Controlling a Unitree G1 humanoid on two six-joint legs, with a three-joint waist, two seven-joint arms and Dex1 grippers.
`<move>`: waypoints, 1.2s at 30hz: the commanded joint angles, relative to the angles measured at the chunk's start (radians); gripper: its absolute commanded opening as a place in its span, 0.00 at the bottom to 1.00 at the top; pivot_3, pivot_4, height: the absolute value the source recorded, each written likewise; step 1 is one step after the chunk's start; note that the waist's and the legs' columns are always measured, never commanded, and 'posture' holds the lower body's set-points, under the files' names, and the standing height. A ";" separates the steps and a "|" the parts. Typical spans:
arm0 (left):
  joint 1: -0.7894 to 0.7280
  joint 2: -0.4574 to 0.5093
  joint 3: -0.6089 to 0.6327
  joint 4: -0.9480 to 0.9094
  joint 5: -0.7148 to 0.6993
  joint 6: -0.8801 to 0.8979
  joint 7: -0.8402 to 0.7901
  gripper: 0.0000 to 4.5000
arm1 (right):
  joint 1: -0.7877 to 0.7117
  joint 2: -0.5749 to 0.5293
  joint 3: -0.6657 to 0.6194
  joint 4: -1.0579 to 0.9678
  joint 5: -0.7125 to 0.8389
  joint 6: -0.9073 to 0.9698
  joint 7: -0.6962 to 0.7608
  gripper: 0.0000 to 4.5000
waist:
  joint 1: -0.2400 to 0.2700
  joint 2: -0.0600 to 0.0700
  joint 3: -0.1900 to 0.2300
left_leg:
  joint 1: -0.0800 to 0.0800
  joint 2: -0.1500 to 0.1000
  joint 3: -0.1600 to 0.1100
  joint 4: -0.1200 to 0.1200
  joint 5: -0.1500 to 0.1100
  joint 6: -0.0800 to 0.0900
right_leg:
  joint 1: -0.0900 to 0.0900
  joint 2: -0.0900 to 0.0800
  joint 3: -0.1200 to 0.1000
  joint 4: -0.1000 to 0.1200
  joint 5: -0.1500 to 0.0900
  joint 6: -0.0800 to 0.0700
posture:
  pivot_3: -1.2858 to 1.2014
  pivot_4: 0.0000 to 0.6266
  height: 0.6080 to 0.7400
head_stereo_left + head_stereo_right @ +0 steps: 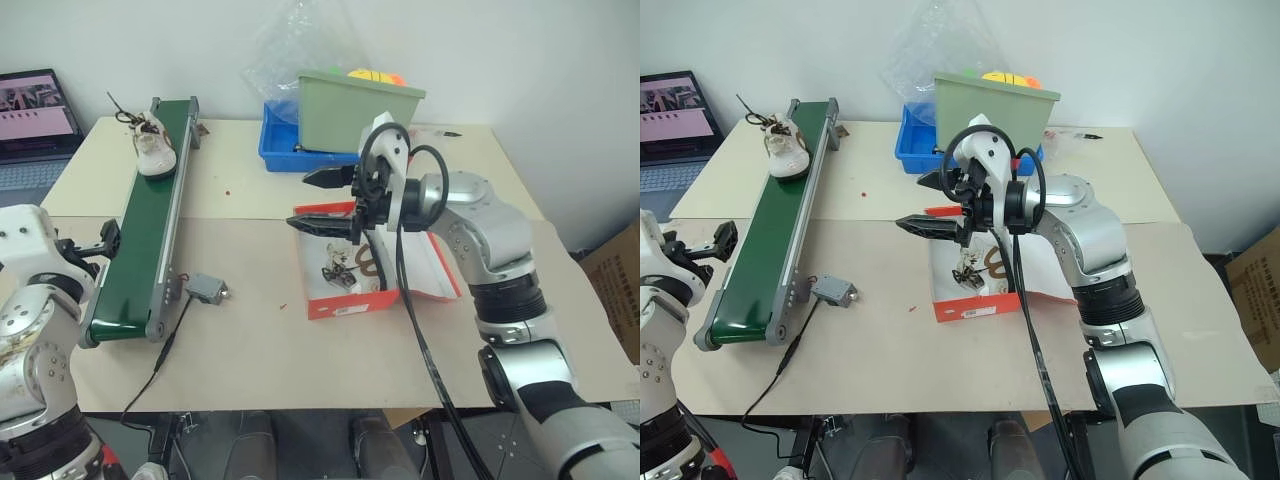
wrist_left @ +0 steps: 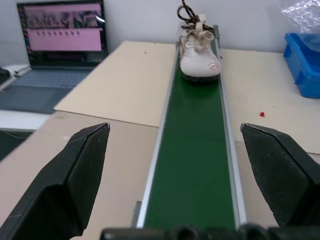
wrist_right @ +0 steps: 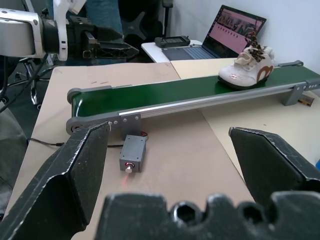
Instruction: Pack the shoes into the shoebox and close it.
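Observation:
One off-white shoe (image 1: 153,145) with dark laces stands at the far end of the green conveyor belt (image 1: 150,230). The red-orange shoebox (image 1: 350,305) lies open at the table's middle, its white lid flap (image 1: 435,265) folded out to the right. A second shoe (image 1: 975,270) lies inside it, mostly in view below my right gripper (image 1: 325,200). That gripper hovers open above the box's left part, pointing left, with nothing between its fingers. My left gripper (image 2: 175,165) is open and empty at the belt's near end, looking along the belt toward the shoe (image 2: 199,55).
A small grey control box (image 1: 207,289) with a cable sits between belt and shoebox. At the back stand a blue tray (image 1: 285,150), a pale green bin (image 1: 355,110) and a clear plastic bag (image 1: 290,50). A laptop (image 1: 35,115) sits far left.

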 commanded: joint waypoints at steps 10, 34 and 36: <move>-0.092 0.076 0.001 0.126 -0.016 -0.011 -0.037 1.00 | -0.012 -0.025 -0.015 -0.043 0.005 -0.001 -0.008 1.00 | 0.002 0.000 0.000 | 0.000 0.000 0.000 0.000 0.000 0.000 | 0.000 0.000 0.000 0.000 0.000 0.000 | 0.52 0.24 1.00; -0.333 0.005 -0.024 0.496 -0.064 -0.040 -0.008 0.58 | -0.025 -0.048 -0.015 -0.057 0.010 0.031 -0.010 1.00 | 0.002 0.000 0.000 | 0.000 0.000 0.000 0.000 0.000 0.000 | 0.000 0.000 0.000 0.000 0.000 0.000 | 0.52 0.24 1.00; -0.339 -0.008 -0.015 0.492 -0.086 -0.033 -0.003 0.40 | -0.026 -0.050 -0.016 -0.058 0.010 0.032 -0.012 1.00 | 0.003 0.000 0.000 | 0.000 0.000 0.000 0.000 0.000 0.000 | 0.000 0.000 0.000 0.001 0.000 0.000 | 0.52 0.24 1.00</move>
